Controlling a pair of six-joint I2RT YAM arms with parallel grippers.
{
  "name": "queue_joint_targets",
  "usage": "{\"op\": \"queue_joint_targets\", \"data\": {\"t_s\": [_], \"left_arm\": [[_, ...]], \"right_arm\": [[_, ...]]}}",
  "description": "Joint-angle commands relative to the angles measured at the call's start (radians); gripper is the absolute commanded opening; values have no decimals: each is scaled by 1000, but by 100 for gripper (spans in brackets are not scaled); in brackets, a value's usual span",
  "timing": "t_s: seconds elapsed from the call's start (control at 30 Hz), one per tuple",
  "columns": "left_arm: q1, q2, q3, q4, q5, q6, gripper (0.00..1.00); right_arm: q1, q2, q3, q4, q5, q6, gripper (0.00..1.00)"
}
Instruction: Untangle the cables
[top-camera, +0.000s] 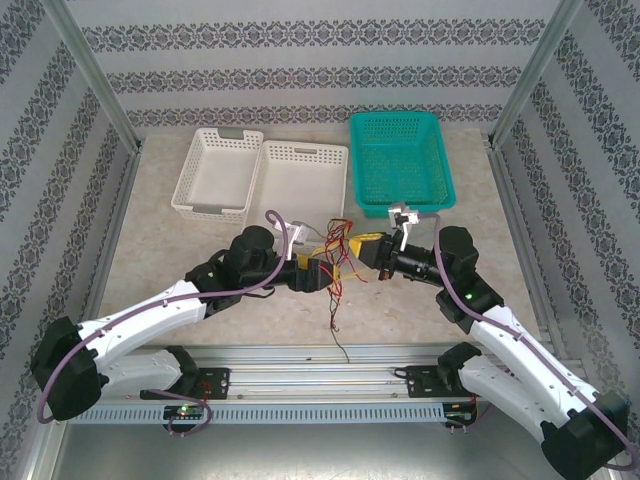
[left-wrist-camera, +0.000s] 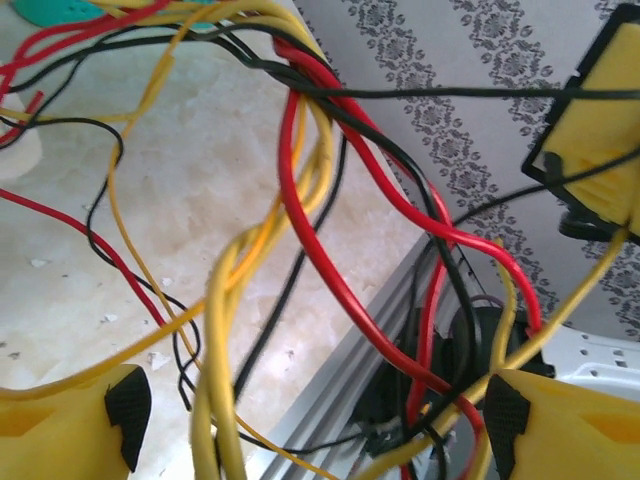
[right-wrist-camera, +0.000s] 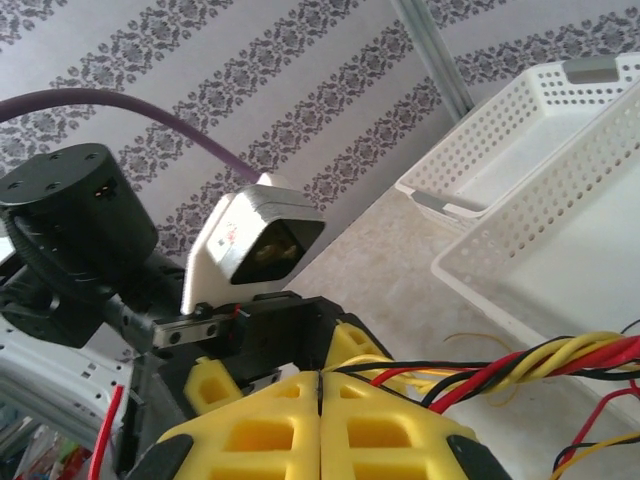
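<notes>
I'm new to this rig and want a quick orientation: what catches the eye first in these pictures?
The tangle of thin yellow, red and black cables in the middle of the scene strikes first. The right gripper is shut on a twisted bundle of them, while the left gripper stands open with strands looping between its yellow fingers. At the back right sits a bright teal plastic mesh basket.

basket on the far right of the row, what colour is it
The basket is teal, clearest in the top external view.
</notes>
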Motion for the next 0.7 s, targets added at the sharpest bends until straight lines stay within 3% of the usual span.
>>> {"op": "queue_joint_targets", "data": {"t_s": [0.0, 0.23, 0.3, 0.37, 0.5, 0.6, 0.67], "left_arm": [[-10, 18, 23, -5, -45, 11, 83], [-10, 3, -11, 110, -131, -58, 82], [-10, -6, -17, 137, -137, -65, 70], [-10, -7, -25, 168, -131, -77, 51], [-10, 3, -44, 227, -95, -98, 25], [-10, -2, -54, 233, -92, -96, 0], [-10, -29, -47, 183, -112, -71, 0]], "right_arm": [[25, 4, 19, 85, -45, 8, 0], [69, 15, 16, 79, -36, -16, 0], [70, 16, 14, 79, -35, -14, 0], [72, 14, 11, 77, -31, -15, 0], [71, 7, 7, 71, -17, -21, 0], [71, 5, 7, 56, -7, -28, 0], [70, -8, 10, 3, 37, -50, 0]]}}
